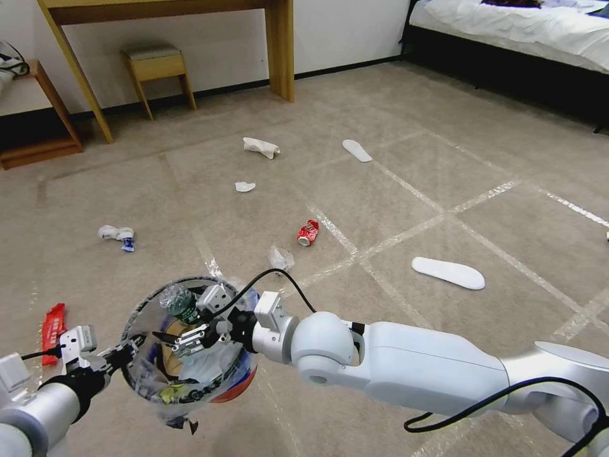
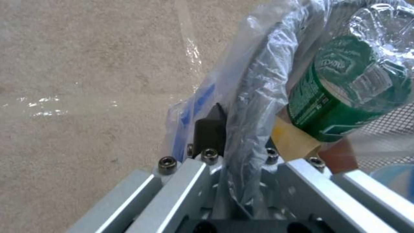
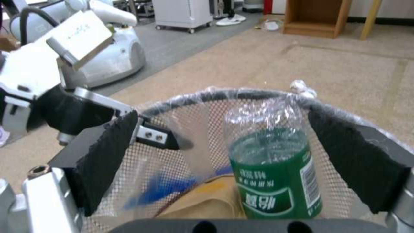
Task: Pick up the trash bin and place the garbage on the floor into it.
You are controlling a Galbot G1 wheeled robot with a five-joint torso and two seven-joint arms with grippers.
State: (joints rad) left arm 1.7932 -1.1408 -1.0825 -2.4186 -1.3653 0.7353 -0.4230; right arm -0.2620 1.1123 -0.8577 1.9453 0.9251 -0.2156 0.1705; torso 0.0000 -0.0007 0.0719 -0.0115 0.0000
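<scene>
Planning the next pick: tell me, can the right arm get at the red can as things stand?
Probably yes. The right tool is open over the bin, the bottle loose between its pads, and bare carpet leads to the can.

The bottle (image 3: 276, 168) and right pincer (image 1: 190, 336) crowd the trash bin (image 1: 136, 374) mouth; open carpet (image 1: 406, 228) surrounds the litter.

carpet floor (image 1: 444, 165), slippers (image 1: 448, 272), can (image 1: 307, 232), tissues (image 1: 261, 147)
</scene>
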